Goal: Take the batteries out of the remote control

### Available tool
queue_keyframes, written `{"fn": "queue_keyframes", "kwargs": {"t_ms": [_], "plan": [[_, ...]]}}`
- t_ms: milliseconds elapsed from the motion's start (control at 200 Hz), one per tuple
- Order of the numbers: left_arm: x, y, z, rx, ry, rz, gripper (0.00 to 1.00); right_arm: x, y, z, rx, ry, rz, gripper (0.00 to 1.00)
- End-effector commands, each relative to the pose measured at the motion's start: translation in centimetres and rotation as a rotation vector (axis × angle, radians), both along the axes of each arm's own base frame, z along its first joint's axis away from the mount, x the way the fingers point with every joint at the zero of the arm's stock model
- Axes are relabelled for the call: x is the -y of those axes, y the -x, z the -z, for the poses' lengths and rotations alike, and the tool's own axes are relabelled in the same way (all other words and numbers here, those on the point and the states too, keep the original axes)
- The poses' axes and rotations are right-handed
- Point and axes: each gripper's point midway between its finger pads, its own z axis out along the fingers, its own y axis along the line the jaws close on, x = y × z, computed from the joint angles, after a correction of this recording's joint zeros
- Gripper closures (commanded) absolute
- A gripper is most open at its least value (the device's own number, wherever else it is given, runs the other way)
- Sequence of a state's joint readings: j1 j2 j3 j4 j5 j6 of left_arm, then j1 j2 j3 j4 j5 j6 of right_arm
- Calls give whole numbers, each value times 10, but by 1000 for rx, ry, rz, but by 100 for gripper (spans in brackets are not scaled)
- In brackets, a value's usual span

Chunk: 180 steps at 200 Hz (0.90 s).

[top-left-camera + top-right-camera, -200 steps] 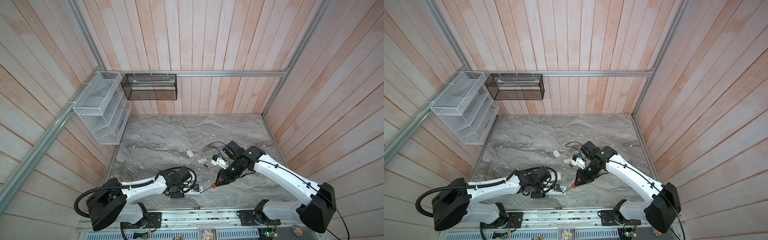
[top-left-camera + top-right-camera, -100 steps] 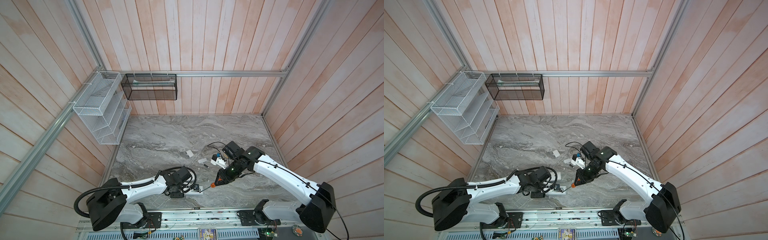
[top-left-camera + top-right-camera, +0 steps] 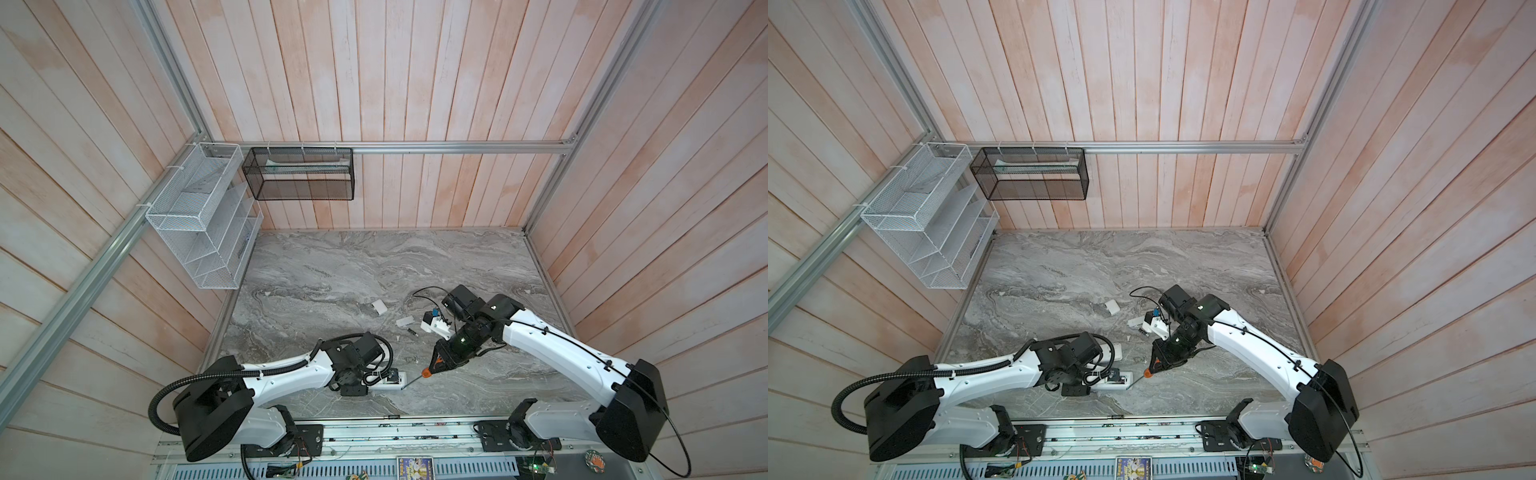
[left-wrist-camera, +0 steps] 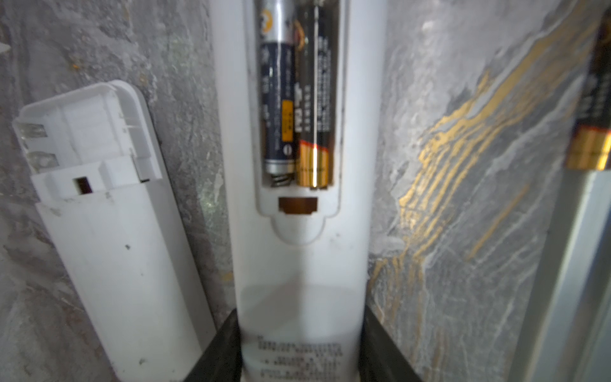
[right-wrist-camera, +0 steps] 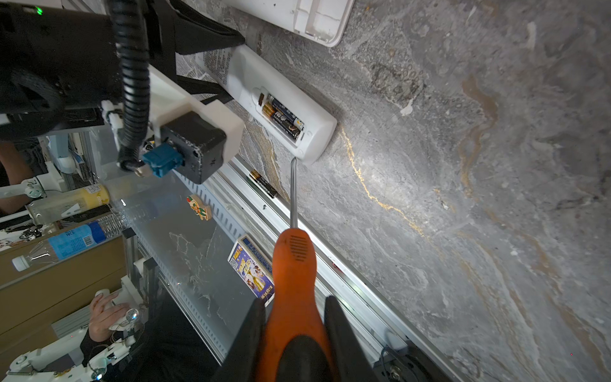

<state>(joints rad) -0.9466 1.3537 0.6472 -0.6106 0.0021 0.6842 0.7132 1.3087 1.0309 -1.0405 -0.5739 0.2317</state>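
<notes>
We find the left claw (image 4: 299, 350) clamped on the lower body of the white remote (image 4: 297, 258), one finger against each long side. The remote lies back-up on the counter (image 3: 332, 270), near its front edge, with its compartment uncovered. The batteries (image 4: 297, 99) sit inside it, two cells side by side and seated lengthwise. One is dark blue, the other black with a gold band.

The right claw (image 5: 294, 317) is closed on the orange handle of the screwdriver (image 5: 292, 264). The shaft points at the remote's rounded end. The tip stands at the casing's edge, just outside the compartment, and we cannot tell whether it touches.

A loose battery (image 5: 263, 183) lies on the front rail, apart from the remote. A second remote (image 4: 115, 248), its compartment also uncovered, lies just beside the held one. In a top view two small white covers (image 3: 380, 306) lie further back, with a small dark cell (image 3: 412, 332) near them.
</notes>
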Motion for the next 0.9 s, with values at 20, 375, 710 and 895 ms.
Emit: {"fn": "queue_keyframes", "kwargs": {"t_ms": [20, 375, 710, 895], "plan": [[-20, 5, 16, -16, -100, -11, 89, -5, -14, -12, 75, -10, -3, 100], [-20, 5, 16, -18, -100, -11, 90, -5, -22, -27, 120, 0, -5, 100], [-20, 5, 16, -17, -101, -12, 90, -2, -30, -19, 169, 46, -46, 100], [-21, 5, 17, -22, -105, -12, 90, -10, -24, -19, 175, 25, -95, 100]]}}
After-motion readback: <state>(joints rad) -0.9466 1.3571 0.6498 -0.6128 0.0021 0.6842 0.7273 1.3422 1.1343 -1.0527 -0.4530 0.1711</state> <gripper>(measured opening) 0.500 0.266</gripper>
